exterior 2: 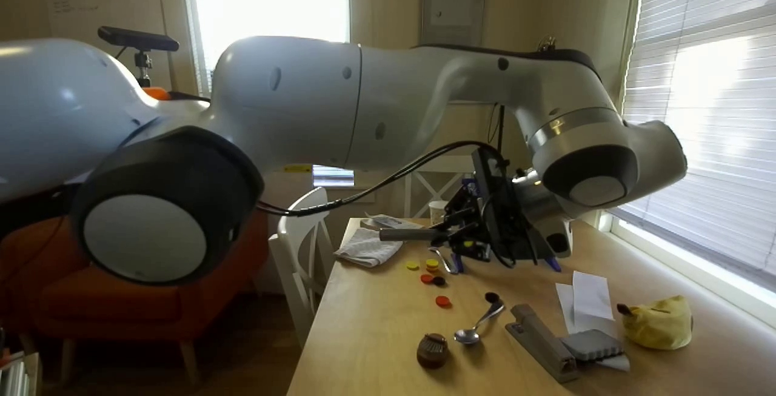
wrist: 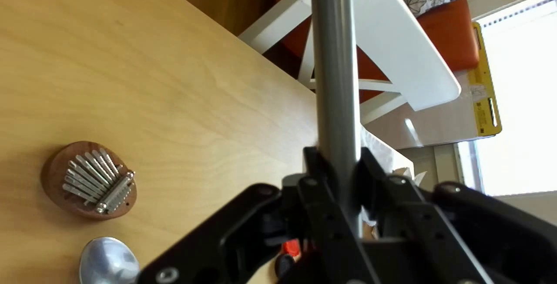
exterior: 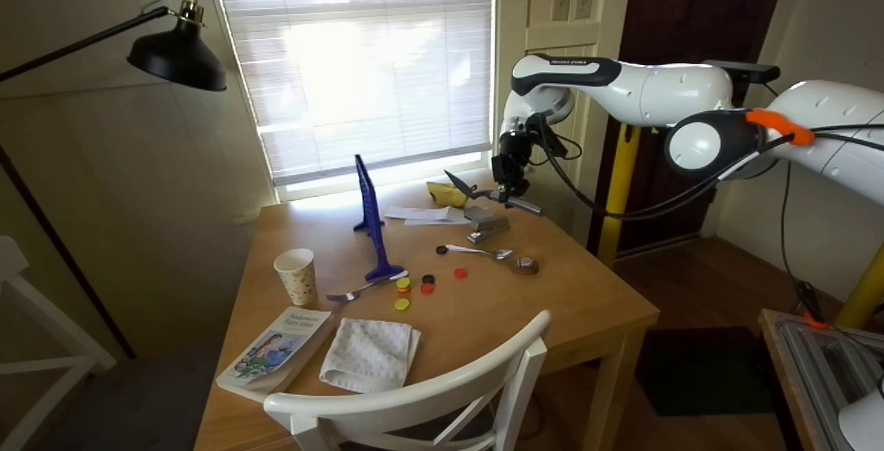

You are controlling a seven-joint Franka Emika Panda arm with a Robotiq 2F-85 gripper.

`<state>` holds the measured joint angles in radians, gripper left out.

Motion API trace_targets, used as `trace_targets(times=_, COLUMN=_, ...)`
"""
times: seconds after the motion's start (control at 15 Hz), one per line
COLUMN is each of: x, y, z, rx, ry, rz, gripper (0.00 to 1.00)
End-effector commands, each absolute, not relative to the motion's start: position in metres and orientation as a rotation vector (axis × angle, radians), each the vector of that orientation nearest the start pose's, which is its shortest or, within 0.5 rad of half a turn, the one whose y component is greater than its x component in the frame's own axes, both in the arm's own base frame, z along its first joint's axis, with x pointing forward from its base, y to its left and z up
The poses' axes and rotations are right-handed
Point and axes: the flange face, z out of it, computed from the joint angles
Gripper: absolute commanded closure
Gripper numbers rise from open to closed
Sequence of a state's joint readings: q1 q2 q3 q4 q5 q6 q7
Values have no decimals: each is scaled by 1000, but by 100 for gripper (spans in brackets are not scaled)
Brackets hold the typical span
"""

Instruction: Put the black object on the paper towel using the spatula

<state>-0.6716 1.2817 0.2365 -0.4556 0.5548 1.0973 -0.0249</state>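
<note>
My gripper (exterior: 505, 195) is shut on the handle of the grey spatula (exterior: 462, 186), high above the table's far right side. The blade points up and towards the window; the handle end sticks out the other way. The handle shows in the wrist view (wrist: 335, 71) between the fingers (wrist: 336, 158); the blade is out of view there. One small black disc (exterior: 441, 249) lies at the spoon's handle end, another (exterior: 428, 279) beside a red disc. I cannot tell whether either is the black object. A white folded towel (exterior: 371, 354), perhaps the paper towel, lies near the chair.
A blue upright stand (exterior: 373, 223) stands mid-table. A fork, coloured discs, cup (exterior: 297, 276) and book (exterior: 277, 353) lie around it. A spoon (exterior 2: 476, 329), thumb piano (exterior 2: 433, 350), stapler (exterior 2: 541, 342), grey block (exterior 2: 591, 344), white papers (exterior 2: 591, 299) and yellow toy (exterior 2: 658, 323) are under the arm's side.
</note>
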Motion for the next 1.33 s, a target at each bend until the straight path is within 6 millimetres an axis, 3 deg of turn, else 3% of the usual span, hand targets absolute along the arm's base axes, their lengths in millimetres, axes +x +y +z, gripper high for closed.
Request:
trace_targets(times=0.0, x=670, y=-326, z=269, rx=-2233, ry=517, rz=388, gripper=94)
trace_targets(times=0.2, x=702, y=-299, z=270, rx=-2383, ry=578, rz=308, gripper=94)
trace_targets(times=0.47, x=732, y=-260, z=257, rx=-2604, ry=580, rz=261, gripper=94)
trace_targets(times=0.67, x=740, y=-248, z=247, rx=-2782, ry=565, rz=265, gripper=94)
trace_targets(times=1.0, x=749, y=-248, z=235, rx=-3060, ry=549, rz=238, gripper=94)
trace_targets(times=1.27, x=744, y=-233, z=222, rx=-3116, ry=381, rz=378, gripper=94)
